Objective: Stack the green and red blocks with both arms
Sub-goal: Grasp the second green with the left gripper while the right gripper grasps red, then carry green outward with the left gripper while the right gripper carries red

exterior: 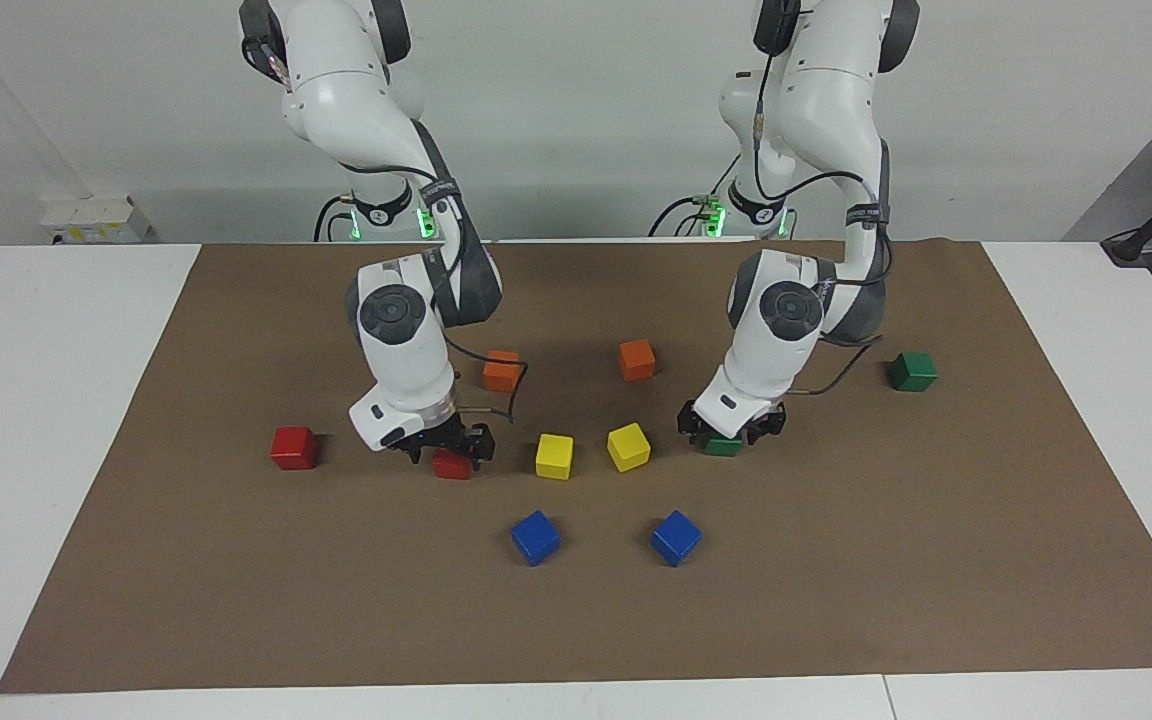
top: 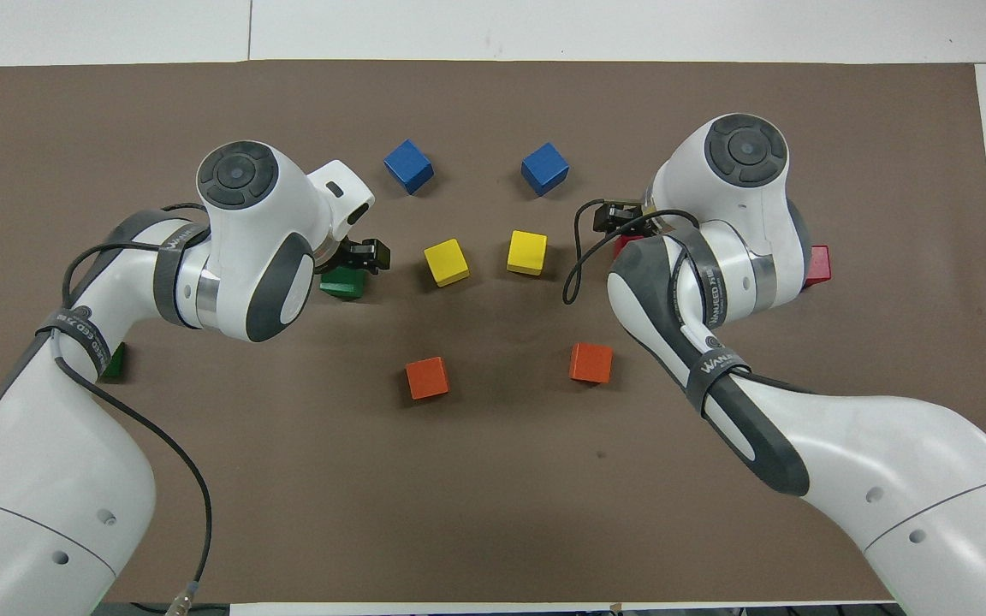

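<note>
Brown mat [exterior: 836,560]: left end effector [exterior: 723,432] spread around a green block [exterior: 722,445], right end effector [exterior: 448,452] spread around a red block [exterior: 452,465].

One word only reads, printed white on the dark straps round my forearms: "WANJEED" on my right arm's strap [top: 720,370], and again, less clear, on its upper band [top: 713,288]. My left arm's strap [top: 82,329] carries similar lettering, not legible. Blocks carry no markings.
</note>
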